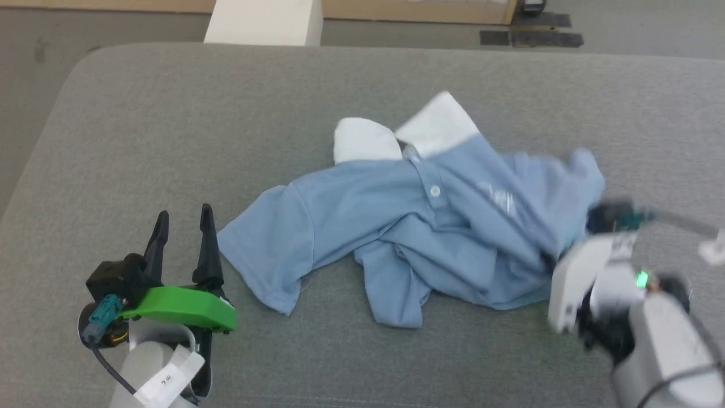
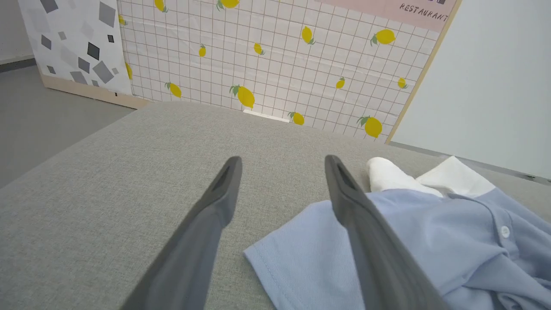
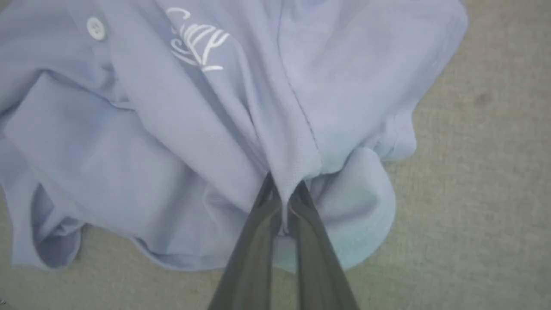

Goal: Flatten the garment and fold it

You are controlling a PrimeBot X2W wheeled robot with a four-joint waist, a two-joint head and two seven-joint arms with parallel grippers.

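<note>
Firmly closed right gripper (image 3: 282, 191) on garment (image 3: 150, 142) fold.

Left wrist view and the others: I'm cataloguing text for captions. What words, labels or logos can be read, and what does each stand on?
"RESTAURANT": on the pink sign above the lemon-patterned wall panel.
White cursive logo on the garment: too stylised and blurred to read.
White tag at the head view's lower left: print too small to read.
</note>
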